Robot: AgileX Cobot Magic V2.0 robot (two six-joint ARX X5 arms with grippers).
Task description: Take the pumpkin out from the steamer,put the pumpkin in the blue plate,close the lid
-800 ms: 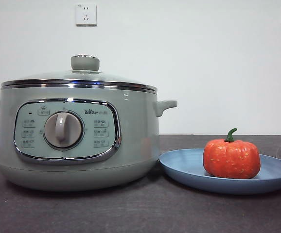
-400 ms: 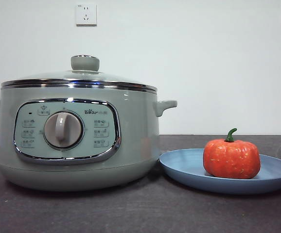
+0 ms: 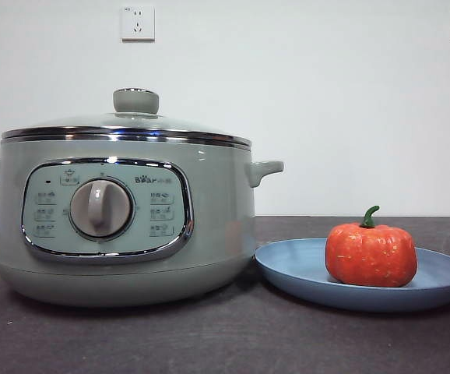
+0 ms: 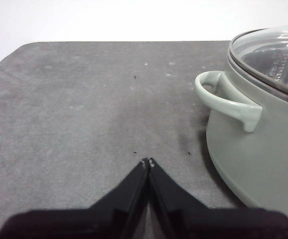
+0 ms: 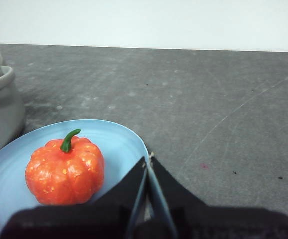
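Across the dark table (image 3: 209, 343) I'm seeing the pumpkin (image 3: 370, 255) sitting plated, the lid (image 3: 128, 125) seated, both grippers (left (image 4: 148, 162), right (image 5: 148, 159)) closed empty; only a careless retreat risks nudging the blue plate (image 3: 303, 269).

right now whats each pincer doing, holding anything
Left pincer: closed, holding nothing, over bare table beside the steamer.
Right pincer: closed, holding nothing, near the blue plate with the pumpkin on it.
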